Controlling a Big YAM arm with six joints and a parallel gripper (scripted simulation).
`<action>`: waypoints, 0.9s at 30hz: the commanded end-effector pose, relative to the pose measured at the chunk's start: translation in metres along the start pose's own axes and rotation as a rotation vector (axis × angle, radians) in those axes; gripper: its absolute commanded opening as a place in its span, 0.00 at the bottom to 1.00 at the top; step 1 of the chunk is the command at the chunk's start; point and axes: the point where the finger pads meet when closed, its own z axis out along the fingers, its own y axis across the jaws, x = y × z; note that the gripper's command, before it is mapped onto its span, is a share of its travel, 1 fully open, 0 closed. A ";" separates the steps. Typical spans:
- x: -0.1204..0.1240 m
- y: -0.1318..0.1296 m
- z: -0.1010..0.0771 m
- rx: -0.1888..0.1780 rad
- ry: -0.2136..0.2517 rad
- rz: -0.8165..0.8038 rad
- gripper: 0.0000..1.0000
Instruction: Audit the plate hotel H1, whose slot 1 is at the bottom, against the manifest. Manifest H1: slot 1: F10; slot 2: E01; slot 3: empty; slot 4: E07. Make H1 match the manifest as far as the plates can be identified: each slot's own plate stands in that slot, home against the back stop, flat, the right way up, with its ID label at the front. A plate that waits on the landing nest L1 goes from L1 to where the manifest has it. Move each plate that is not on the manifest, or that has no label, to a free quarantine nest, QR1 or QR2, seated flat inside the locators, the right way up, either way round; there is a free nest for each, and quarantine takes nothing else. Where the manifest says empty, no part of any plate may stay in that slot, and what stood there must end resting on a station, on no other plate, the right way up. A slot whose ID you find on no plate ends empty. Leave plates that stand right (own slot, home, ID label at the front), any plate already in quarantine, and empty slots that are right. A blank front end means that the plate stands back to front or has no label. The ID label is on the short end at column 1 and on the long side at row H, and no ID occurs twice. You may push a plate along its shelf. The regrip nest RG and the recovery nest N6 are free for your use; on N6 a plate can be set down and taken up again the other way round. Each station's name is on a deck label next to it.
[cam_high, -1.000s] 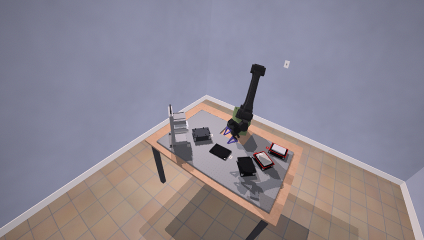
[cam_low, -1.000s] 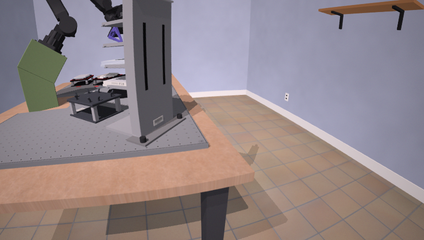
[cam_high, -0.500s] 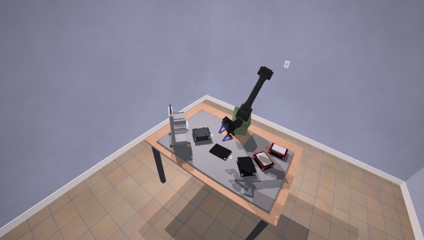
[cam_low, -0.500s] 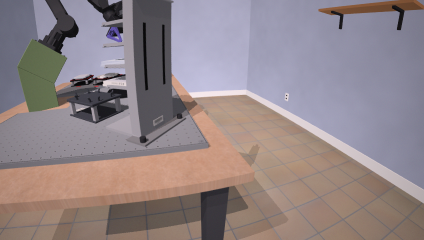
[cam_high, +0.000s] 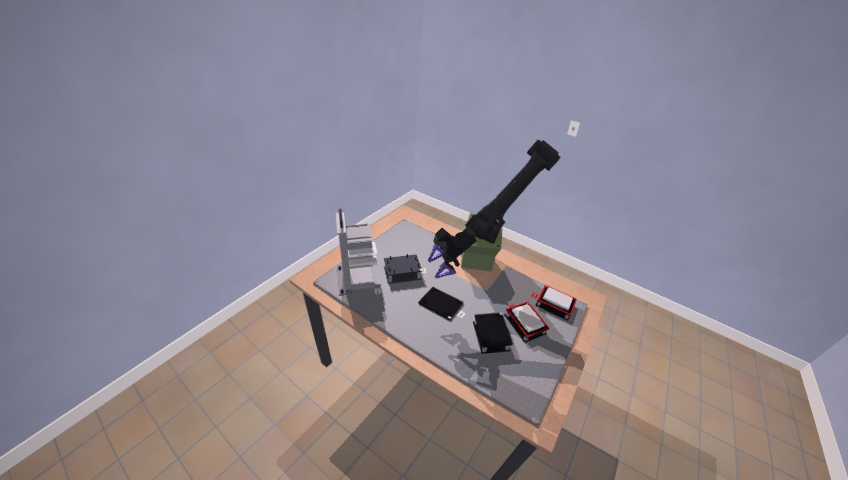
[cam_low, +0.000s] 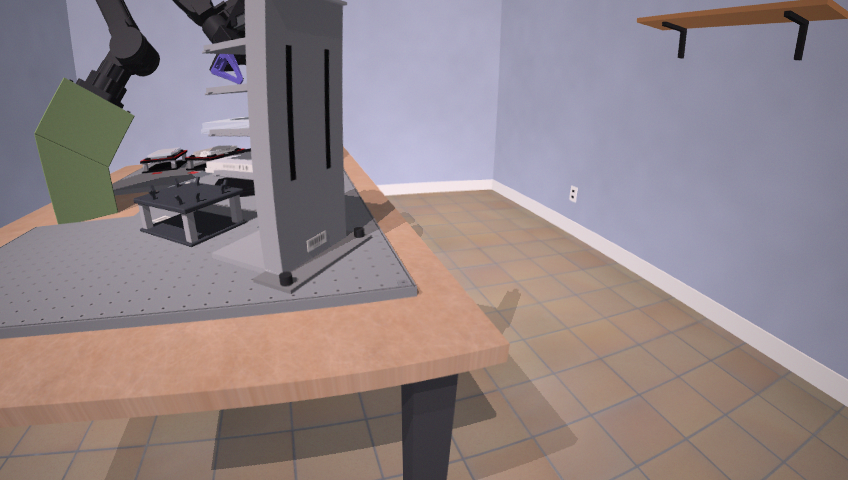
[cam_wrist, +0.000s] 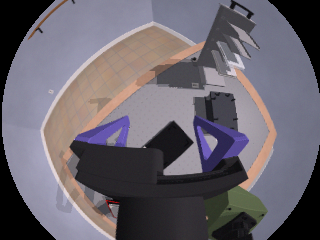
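The plate hotel H1 (cam_high: 355, 261) (cam_low: 297, 136) (cam_wrist: 230, 34) stands at the left end of the deck. In the exterior view I see it from behind, with a white plate (cam_low: 226, 126) on a lower shelf and another white plate (cam_low: 233, 165) below it. The labels are too small to read. My gripper (cam_high: 440, 262) (cam_wrist: 161, 119) has purple fingers and is open and empty. It hangs above the deck between the arm's green base (cam_high: 483, 249) and the hotel. Only one finger (cam_low: 229, 79) shows in the exterior view.
A raised black nest (cam_high: 402, 267) (cam_low: 190, 208) (cam_wrist: 222, 108) stands beside the hotel. A flat black nest (cam_high: 440, 303) lies mid-deck, and another raised black nest (cam_high: 492, 331) stands further right. Two red-framed nests (cam_high: 527, 320) (cam_high: 556, 300) at the right each carry a plate.
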 end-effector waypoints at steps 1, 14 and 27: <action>-0.013 -0.010 0.006 0.015 -0.028 -0.015 1.00; -0.022 -0.044 0.014 0.016 -0.029 -0.018 1.00; -0.028 -0.087 0.018 0.018 -0.030 -0.022 1.00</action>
